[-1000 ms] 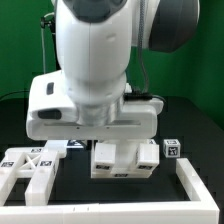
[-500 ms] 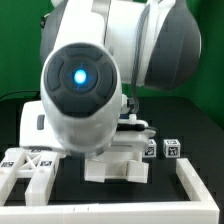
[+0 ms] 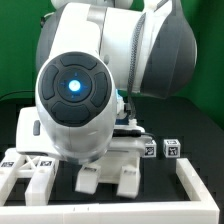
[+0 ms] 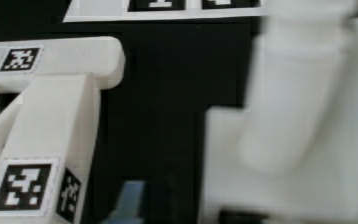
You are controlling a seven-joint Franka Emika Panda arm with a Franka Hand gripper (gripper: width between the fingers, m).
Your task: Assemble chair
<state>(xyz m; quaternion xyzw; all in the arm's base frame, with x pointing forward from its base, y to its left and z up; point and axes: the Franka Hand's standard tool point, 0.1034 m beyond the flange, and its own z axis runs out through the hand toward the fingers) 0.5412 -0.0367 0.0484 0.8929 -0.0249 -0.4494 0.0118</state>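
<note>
In the wrist view a white chair frame piece (image 4: 51, 110) with black-and-white tags lies beside a tall white post-like chair piece (image 4: 309, 90). One bluish fingertip (image 4: 133, 200) of my gripper (image 4: 194, 210) shows in the dark gap between them. The other finger is hidden, and so is any grip. In the exterior view the arm's round joint with its blue light (image 3: 75, 90) covers the gripper. A white blocky shape (image 3: 110, 175) sits low under the arm. Tagged chair pieces (image 3: 30, 168) lie at the exterior view's left, and two small tagged cubes (image 3: 172, 150) at its right.
The marker board (image 4: 167, 8) lies beyond the frame piece in the wrist view. A raised white rail (image 3: 197, 185) borders the black table at the exterior view's right. A green backdrop stands behind the arm.
The arm has turned, so its round blue-lit joint now faces the exterior camera. The white blocky shape beneath it has come lower and toward that view's left.
</note>
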